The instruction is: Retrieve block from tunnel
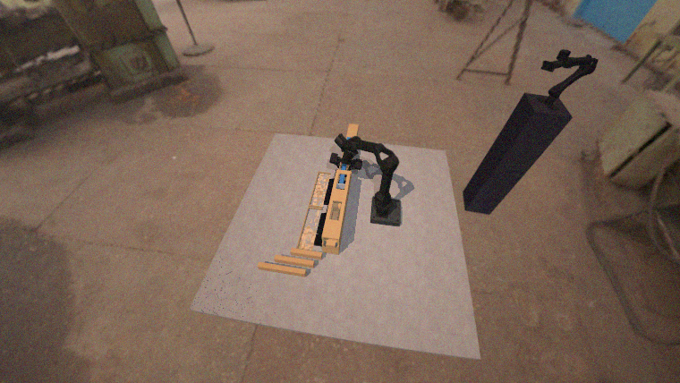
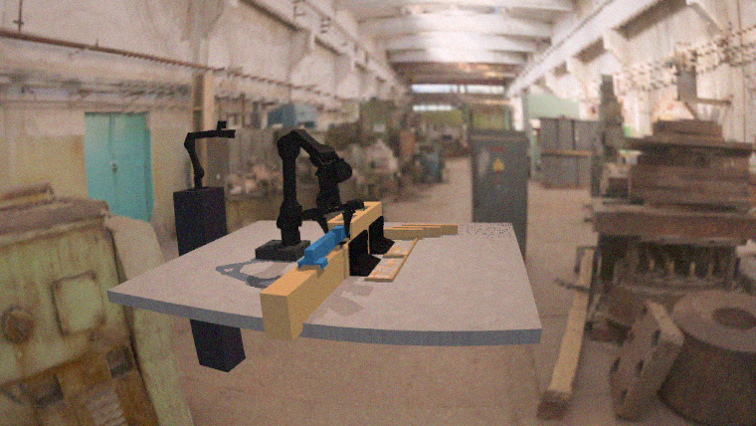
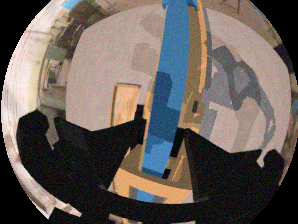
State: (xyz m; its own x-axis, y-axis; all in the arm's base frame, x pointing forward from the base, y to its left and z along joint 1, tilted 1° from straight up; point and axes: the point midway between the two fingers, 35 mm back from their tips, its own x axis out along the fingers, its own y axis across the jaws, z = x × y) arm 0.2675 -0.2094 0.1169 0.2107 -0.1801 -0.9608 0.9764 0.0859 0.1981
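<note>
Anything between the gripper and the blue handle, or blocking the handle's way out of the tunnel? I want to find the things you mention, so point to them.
Nothing visible between gripper (image 1: 346, 163) (image 3: 162, 131) and blue handle (image 2: 323, 246) (image 3: 172, 65); the fingers straddle it. Outward, the handle lies along an open-topped wooden channel (image 2: 285, 290), no obstacle visible. The block can't be made out.
</note>
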